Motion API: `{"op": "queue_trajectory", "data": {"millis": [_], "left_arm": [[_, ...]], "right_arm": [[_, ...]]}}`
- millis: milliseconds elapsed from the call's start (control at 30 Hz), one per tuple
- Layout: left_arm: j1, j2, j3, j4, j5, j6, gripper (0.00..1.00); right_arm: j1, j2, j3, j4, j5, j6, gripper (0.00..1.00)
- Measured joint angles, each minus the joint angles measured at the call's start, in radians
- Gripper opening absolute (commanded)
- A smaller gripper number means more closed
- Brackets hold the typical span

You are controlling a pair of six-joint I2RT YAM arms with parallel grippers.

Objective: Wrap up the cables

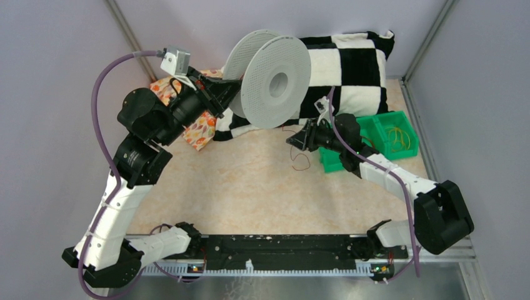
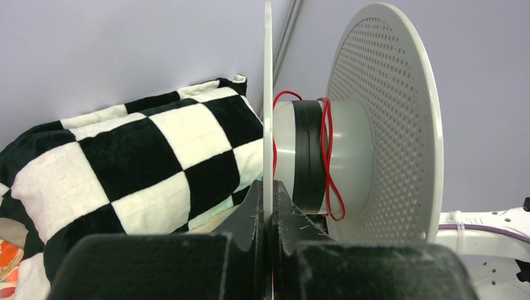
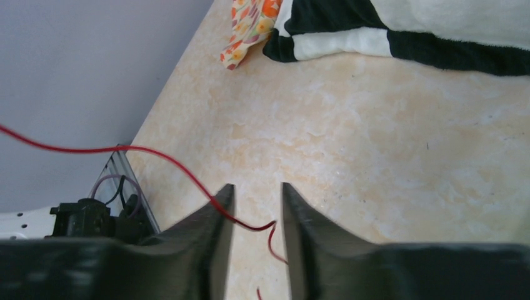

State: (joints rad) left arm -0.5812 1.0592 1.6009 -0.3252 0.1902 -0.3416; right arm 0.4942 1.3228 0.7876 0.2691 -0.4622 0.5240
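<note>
Top view: the left gripper clamps one flange of the raised grey spool, and a red cable dangles just under the right gripper. Left wrist: the jaws pinch the flange edge, and the cable loops the hub. Right wrist: the fingers stand narrowly apart, with the cable crossing their gap, unpinched.

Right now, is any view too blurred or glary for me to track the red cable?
Right wrist: right pincer dark and soft, loose cable crisp against the pale table. Left wrist: left pincer blurred up close; spool and wound cable sharp. Top external: even light, no glare, but the loose cable is barely a hairline.
</note>
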Motion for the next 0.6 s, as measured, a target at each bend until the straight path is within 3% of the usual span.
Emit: {"op": "queue_trajectory", "data": {"millis": [67, 400, 600], "left_arm": [[0.0, -0.002, 0.0, -0.005, -0.001, 0.0, 0.0], [0.0, -0.003, 0.0, -0.028, -0.032, 0.0, 0.0], [-0.001, 0.046, 0.0, -0.045, -0.223, -0.023, 0.0]], "right_arm": [[0.0, 0.0, 0.0, 0.011, -0.003, 0.012, 0.0], [0.0, -0.035, -0.033, 0.012, -0.011, 0.028, 0.0], [0.02, -0.211, -0.1, -0.124, 0.01, -0.032, 0.0]]}}
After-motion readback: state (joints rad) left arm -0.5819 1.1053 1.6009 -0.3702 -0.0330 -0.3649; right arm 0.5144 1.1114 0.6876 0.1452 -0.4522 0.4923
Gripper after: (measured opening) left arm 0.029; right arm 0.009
